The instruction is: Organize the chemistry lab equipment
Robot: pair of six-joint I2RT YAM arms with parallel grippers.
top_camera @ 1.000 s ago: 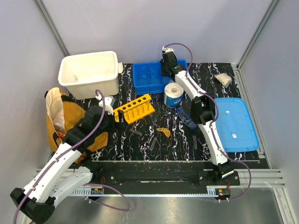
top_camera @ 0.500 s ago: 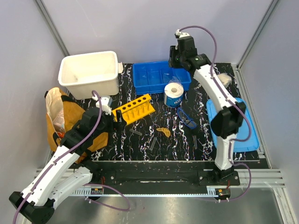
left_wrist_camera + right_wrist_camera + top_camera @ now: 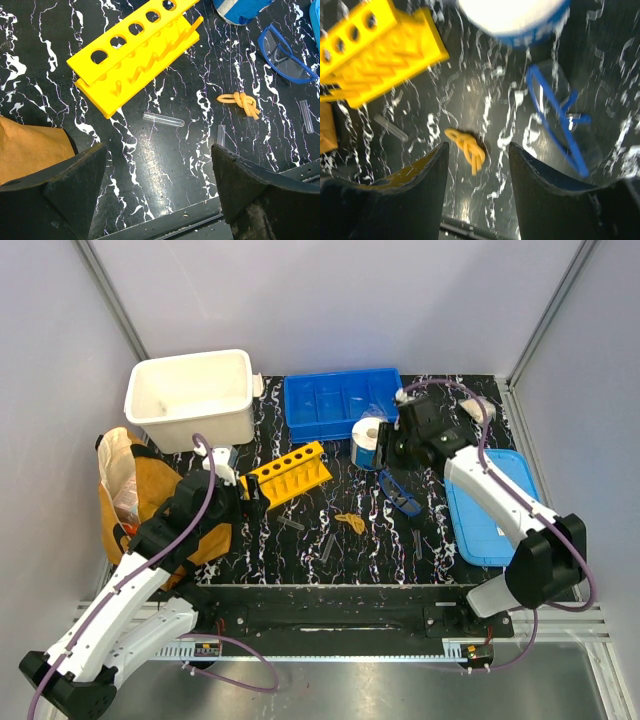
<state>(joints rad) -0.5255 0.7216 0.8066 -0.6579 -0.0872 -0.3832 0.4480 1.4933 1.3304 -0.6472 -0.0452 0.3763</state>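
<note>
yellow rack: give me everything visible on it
The rack is bright yellow, plastic by its look. Its top plate has a row of six round holes, all empty, and a lower ledge in front carries small pegs. It sits holes-up on the black marbled mat, set diagonally between the white bin and the paper roll. Only the mat appears to touch it. A clear tube lies on the mat, apart from it.

Nothing here is actually readable, tbh. The paper roll (image 3: 370,443) has a blue wrapper (image 3: 374,455) with some pale print on it, but it's way too small and blurry to make out. Near-left of the roll, a tiny sticker (image 3: 205,646) on the metal rail (image 3: 330,648) is just a smudge too.
</note>
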